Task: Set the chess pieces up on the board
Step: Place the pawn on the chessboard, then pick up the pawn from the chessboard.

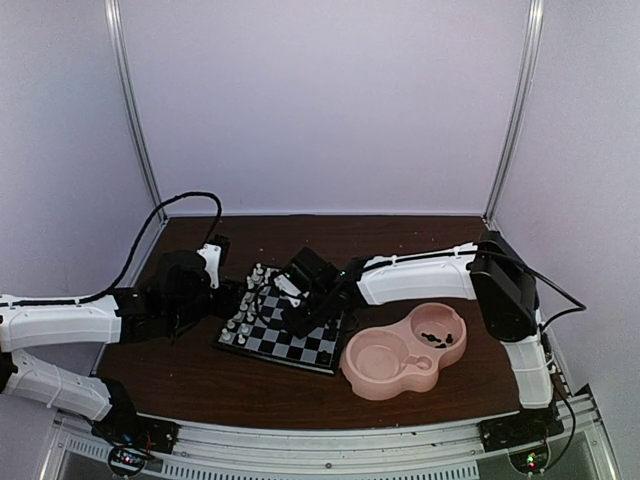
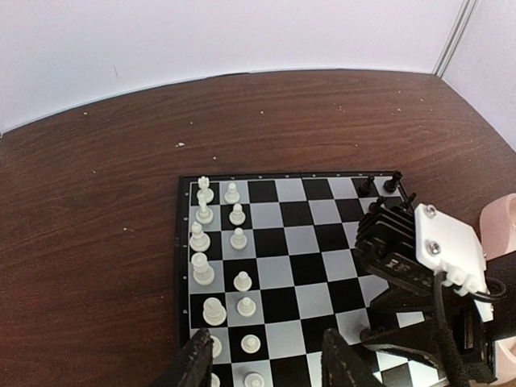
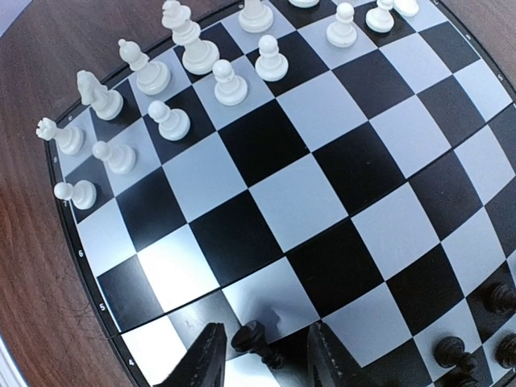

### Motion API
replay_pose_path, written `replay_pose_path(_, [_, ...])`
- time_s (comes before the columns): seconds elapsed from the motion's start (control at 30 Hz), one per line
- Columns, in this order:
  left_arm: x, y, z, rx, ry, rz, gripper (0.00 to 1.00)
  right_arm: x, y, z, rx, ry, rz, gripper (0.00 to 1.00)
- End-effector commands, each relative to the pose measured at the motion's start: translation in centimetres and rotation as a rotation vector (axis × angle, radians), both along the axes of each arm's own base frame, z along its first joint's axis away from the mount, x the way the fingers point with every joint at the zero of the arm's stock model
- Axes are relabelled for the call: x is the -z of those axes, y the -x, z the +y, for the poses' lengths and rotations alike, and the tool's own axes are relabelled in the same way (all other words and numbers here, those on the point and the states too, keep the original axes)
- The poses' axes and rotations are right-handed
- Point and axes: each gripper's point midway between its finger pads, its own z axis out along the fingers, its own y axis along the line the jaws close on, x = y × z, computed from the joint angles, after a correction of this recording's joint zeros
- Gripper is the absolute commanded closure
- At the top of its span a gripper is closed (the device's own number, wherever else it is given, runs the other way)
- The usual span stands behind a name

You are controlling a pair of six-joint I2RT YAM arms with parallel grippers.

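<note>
Placing black's men: the right jaws stand parted around a black pawn (image 3: 254,339) lying on its side on the board (image 3: 274,201) — a release, I judge. Next: lift straight off, then fetch from the pink dish (image 1: 400,385). Left jaws open, empty, above the 2 white ranks (image 2: 199,239). Only overhead shows the dish's remaining black pieces (image 1: 437,335).

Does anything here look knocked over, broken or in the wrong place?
Nothing looks broken or spilled. The white pieces stand in two neat rows on the board. Two oddities: a black pawn lies on its side between the right jaws, and several black pieces still lie in one bowl of the pink dish, not on the board.
</note>
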Motion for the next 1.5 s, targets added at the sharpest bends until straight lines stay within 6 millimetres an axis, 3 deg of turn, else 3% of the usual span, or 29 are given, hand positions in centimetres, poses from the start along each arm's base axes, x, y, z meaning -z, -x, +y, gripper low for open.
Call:
replay_pose_path(0.0, [-1.4, -0.6, -1.0, 0.03, 0.024, -0.032, 0.53, -2.6, 0.3, 0.6, -0.026, -0.069, -0.048, 0.62])
replay_pose_path(0.13, [-1.2, -0.1, -2.4, 0.117, -0.002, -0.006, 0.53, -4.8, 1.1, 0.3, -0.049, -0.123, -0.072, 0.62])
replay_pose_path(0.23, [-1.3, 0.4, -3.3, 0.188, -0.023, 0.01, 0.53, -8.5, 1.5, -1.0, -0.037, -0.205, -0.138, 0.62])
replay_pose_path(0.37, [-1.1, 2.3, -4.1, 0.303, -0.035, 0.022, 0.48, -12.4, 1.7, -3.8, 0.001, -0.266, -0.242, 0.62])
replay_pose_path(0.5, [0.3, 4.6, -6.2, 0.455, -0.092, 0.039, 0.42, -14.1, 0.8, -7.8, 0.111, -0.246, -0.355, 0.63])
replay_pose_path(0.6, [1.7, 5.3, -7.7, 0.506, -0.169, 0.09, 0.41, -13.6, 0.5, -10.1, 0.177, -0.277, -0.395, 0.63])
replay_pose_path(0.8, [3.0, 6.7, -10.0, 0.606, -0.183, 0.164, 0.4, -13.2, -0.4, -11.8, 0.248, -0.249, -0.457, 0.63])
replay_pose_path(1.0, [5.1, 6.2, -10.7, 0.573, -0.2, 0.261, 0.39, -13.0, -0.7, -12.6, 0.292, -0.247, -0.473, 0.64])
replay_pose_path(1.33, [7.0, 5.5, -11.4, 0.509, -0.186, 0.32, 0.38, -14.6, -1.1, -15.0, 0.395, -0.264, -0.533, 0.62])
replay_pose_path(1.47, [7.7, 5.1, -11.9, 0.477, -0.177, 0.351, 0.42, -15.0, -1.1, -15.5, 0.408, -0.269, -0.547, 0.62])
